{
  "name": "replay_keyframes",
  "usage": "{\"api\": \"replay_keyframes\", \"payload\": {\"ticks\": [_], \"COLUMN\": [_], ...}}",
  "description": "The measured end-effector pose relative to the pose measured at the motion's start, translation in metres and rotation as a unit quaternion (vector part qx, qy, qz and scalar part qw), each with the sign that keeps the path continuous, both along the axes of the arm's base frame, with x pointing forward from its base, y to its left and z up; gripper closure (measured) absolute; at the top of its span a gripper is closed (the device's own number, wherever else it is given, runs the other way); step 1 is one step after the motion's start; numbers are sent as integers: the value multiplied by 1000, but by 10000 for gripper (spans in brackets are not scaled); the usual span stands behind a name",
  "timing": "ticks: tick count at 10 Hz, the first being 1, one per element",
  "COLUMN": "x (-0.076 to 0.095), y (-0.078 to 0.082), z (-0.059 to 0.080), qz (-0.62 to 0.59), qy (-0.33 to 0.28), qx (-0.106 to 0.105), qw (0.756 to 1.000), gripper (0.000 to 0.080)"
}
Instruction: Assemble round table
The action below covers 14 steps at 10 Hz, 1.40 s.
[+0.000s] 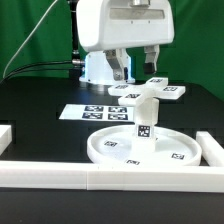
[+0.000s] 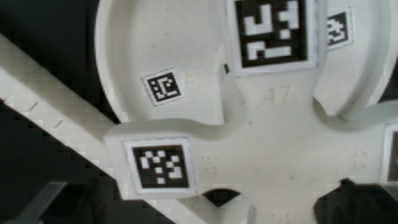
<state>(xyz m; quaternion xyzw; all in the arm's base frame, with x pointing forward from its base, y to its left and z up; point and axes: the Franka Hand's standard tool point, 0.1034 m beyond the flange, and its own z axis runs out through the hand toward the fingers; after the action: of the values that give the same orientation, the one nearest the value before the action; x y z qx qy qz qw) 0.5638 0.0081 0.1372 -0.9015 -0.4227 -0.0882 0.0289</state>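
The cross-shaped piece (image 1: 152,90) lies flat on top of the upright leg, on the exterior view's right. It fills the wrist view (image 2: 267,110), showing three tags. My gripper (image 1: 138,70) hangs just above its near-left end, fingers spread and nothing between them; in the wrist view (image 2: 214,208) only the fingertips (image 2: 45,200) show at the edge. The round disc (image 1: 105,150) lies at the front, rim up. The short thick leg (image 1: 145,118) stands upright at its centre.
The marker board (image 1: 92,112) lies flat between the robot base and the disc. White border rails run along the front (image 1: 100,178), the left (image 1: 6,136) and the right (image 1: 212,150). Green curtain stands behind the table.
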Motion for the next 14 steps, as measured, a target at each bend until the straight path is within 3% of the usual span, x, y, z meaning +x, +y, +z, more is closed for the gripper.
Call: {"api": "replay_keyframes", "payload": {"ticks": [3,6,9,12,13,14], "x": [0,2,2,1,1,1], "y": [-5,-8,-17,-22,-17,-5], "z": [0,1,2,1,0,1], "qz": [81,182,235,326,369,352], "qy": [-8,-16,-21,-20,-22,-22], "qx": [-23,-61,-76,-102,-108,-103], "qw": [996,981,969,940,923,930], "gripper": [151,151,151,151,151,151]}}
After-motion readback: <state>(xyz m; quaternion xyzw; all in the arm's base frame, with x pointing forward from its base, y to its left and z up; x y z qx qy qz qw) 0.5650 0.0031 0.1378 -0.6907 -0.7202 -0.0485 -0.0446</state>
